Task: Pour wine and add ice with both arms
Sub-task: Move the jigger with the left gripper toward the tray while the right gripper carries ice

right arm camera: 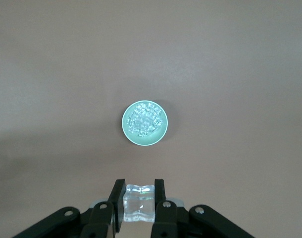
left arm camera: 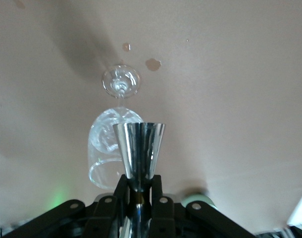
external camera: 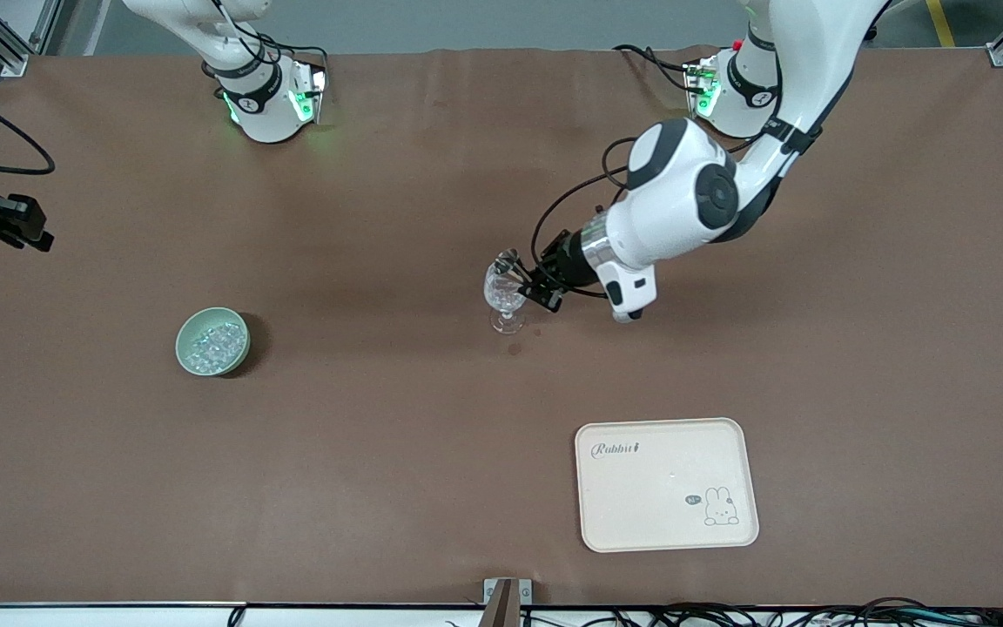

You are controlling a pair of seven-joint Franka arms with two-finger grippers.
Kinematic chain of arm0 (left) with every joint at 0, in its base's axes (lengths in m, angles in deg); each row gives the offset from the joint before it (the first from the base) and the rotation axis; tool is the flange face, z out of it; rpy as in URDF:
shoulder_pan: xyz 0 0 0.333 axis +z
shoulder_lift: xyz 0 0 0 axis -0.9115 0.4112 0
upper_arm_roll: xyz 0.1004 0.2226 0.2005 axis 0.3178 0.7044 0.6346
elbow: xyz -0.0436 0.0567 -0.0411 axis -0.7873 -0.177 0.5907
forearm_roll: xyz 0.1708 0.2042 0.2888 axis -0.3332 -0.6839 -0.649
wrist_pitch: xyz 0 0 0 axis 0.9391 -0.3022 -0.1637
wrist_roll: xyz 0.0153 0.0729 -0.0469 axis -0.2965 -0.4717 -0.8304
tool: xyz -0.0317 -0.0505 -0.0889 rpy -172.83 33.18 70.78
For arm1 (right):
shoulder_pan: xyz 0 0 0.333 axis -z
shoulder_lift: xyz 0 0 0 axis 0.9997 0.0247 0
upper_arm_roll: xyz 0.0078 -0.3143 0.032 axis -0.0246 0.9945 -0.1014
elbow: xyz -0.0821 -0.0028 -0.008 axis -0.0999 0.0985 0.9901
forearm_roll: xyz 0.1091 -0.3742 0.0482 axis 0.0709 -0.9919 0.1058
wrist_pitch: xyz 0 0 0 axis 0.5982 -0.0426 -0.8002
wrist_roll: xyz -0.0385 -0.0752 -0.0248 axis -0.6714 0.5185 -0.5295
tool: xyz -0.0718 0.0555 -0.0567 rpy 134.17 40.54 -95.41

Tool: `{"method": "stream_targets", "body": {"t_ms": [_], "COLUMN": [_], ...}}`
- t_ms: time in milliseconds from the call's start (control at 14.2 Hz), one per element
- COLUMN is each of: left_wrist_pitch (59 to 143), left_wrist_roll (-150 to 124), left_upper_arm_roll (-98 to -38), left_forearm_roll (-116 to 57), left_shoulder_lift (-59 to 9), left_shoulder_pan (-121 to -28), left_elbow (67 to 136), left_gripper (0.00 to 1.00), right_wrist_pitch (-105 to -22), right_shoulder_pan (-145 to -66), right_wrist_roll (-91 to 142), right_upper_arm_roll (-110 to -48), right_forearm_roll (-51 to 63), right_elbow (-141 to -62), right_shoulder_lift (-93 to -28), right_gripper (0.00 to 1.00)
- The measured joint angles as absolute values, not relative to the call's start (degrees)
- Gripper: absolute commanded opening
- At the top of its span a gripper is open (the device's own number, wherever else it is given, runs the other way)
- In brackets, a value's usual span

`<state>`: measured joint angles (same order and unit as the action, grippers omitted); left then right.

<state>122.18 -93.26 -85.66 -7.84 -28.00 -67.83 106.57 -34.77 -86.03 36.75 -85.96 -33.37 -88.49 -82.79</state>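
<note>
High front view over whole table, wrist views close, looking down — bowl (external camera: 212,341) perhaps shared.

Clear ice cubes (external camera: 214,345) fill a pale green bowl (external camera: 185,351) toward the right arm's end. 1 ice cube (right arm camera: 138,203) sits pinched in the right gripper (right arm camera: 138,204).

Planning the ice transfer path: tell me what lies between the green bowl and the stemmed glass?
Nothing: bare brown table between bowl and glass, per front view.

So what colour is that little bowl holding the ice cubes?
Pale green; the bowl shows best in the right wrist view, with clear ice inside.
</note>
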Motion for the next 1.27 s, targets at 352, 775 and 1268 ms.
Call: {"method": "stream_targets", "body": {"t_ms": [352,775,1268], "left_wrist_pitch": [120.2,119.8,118.4], "left_wrist_roll": [-84.9,-72.3,-55.3], "left_upper_arm_roll": [-75.2,-65.5,-55.0], "left_forearm_roll": [9.5,22.7,51.7], "left_shoulder_lift": [-31.0,-27.3,-14.7], "left_shoulder_pan": [-67.3,-67.3,-66.6], "left_elbow": [106.1,105.3,101.2], "left_gripper": [0.00,0.00,0.04], "right_wrist_pitch": [-34.9,-36.9,-42.6], "right_shoulder_pan": [-88.5,-102.2,-120.5], "right_wrist_roll": [37.0,46.4,71.1], "right_upper_arm_roll": [-86.0,-86.3,-86.5], "right_forearm_roll": [-33.3,-33.2,-33.2], "right_elbow": [-88.5,-88.1,-79.0], "right_shoulder_lift": [-82.8,-79.6,-64.2], "right_gripper": [0.01,0.01,0.01]}}
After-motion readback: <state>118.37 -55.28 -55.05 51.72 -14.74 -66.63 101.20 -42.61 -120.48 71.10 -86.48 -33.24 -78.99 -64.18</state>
